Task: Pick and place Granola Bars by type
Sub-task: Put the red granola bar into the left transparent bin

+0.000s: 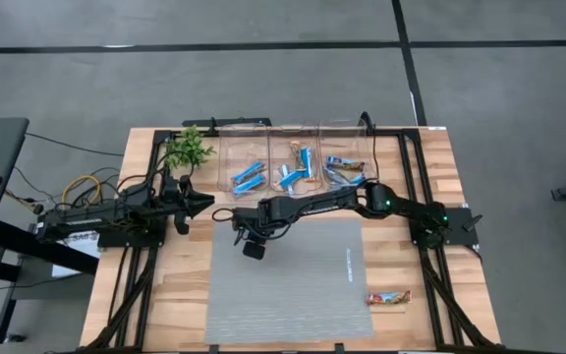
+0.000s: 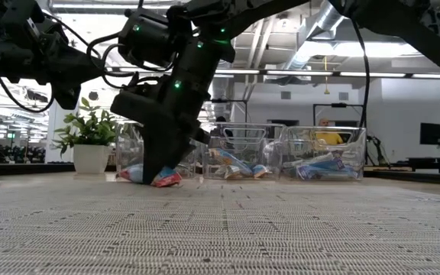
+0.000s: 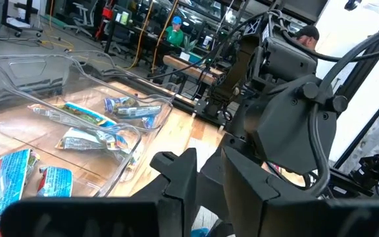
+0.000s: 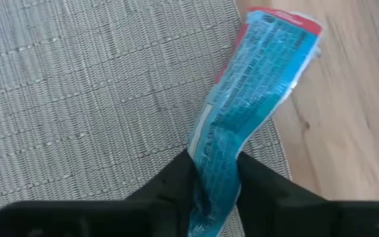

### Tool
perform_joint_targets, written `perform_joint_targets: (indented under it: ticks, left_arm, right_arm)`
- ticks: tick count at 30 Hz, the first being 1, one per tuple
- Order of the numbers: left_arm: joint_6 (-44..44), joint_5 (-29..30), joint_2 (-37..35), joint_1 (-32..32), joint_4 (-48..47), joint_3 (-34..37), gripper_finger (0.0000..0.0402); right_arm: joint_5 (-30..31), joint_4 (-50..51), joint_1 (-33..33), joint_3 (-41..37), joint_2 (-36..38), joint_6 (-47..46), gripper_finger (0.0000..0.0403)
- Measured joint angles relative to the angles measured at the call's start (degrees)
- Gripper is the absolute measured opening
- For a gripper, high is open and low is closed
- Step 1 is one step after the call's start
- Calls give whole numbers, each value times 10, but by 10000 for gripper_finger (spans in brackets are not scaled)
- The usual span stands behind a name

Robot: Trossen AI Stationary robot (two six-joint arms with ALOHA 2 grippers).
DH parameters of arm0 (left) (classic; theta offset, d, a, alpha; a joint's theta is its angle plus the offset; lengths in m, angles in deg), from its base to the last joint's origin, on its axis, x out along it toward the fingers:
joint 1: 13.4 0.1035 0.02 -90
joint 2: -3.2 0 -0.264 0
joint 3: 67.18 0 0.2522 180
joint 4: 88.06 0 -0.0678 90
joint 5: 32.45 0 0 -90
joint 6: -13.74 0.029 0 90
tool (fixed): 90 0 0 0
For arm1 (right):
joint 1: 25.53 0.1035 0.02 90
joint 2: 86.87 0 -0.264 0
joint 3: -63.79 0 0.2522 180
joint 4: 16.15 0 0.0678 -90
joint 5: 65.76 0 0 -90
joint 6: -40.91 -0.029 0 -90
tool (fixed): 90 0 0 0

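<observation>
My right gripper (image 1: 254, 241) reaches across the table to the near-left corner of the bins and is shut on a bright blue granola bar (image 4: 255, 85). In the low view the bar (image 2: 166, 179) shows under the fingers at the grey mat's far edge. Other bars lie in three clear bins: left (image 1: 249, 177), middle (image 1: 295, 169), right (image 1: 344, 171). One tan bar (image 1: 388, 297) lies flat on the wood at the mat's near-right corner. My left gripper (image 1: 202, 202) waits shut at the table's left, beside the plant; its fingers (image 3: 179, 181) point toward the right arm. My right gripper pinches the blue bar's one end (image 4: 210, 172) between its two fingers (image 4: 176, 184), coming down from above. The bar runs away from the fingers along their line, bent slightly. Its free end (image 4: 283, 26) is over the mat's edge and the wood; lifted or touching, I cannot tell.
A grey mat (image 1: 293, 285) covers the table's middle, with bare wood around it. The potted green plant (image 1: 187, 149) stands at the far left beside the bins. A black frame rail runs around the table. People sit in the room behind.
</observation>
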Motion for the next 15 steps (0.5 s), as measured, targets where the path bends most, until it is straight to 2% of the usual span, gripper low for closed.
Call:
perform_joint_targets:
  ticks: [5,15]
  left_arm:
    - [0,0,0,0,0,0,63]
    - [0,0,0,0,0,0,63]
  right_arm:
    - [-4,-9,0,3,3,0,55]
    - [-26,9,-4,74,3,0,50]
